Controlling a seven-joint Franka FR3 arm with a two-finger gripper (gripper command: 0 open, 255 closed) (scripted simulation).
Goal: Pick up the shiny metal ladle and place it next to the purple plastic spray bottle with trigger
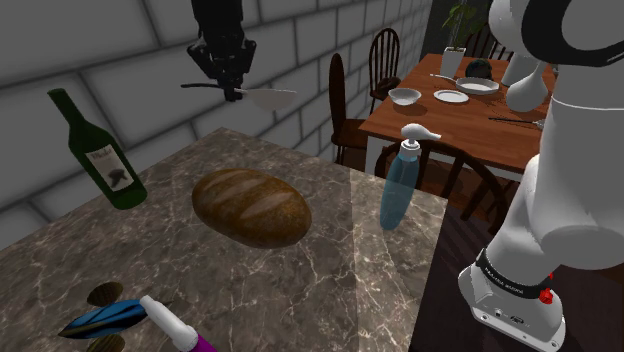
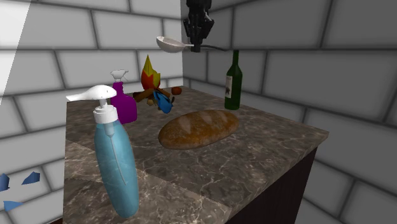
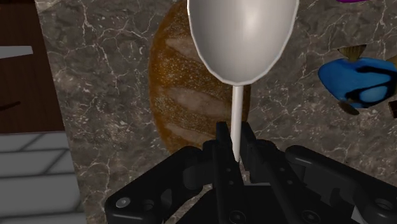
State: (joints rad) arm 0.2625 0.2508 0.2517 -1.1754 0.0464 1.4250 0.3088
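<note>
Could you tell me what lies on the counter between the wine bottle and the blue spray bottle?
A bread loaf lies between the wine bottle and the blue bottle, as the shoulder view shows.

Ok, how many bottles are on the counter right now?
3: a green wine bottle near the wall, a blue pump bottle at the counter's edge, a purple spray bottle beside the colourful toy. None looks hidden.

Walls: large pale grey blocks [image 1: 90,50].
Surface: brown veined marble [image 1: 300,280].
Dining table: reddish wood [image 1: 470,115], with dark chairs [image 1: 340,95] beside it.
Floor: dark boards [image 1: 445,300].
</note>
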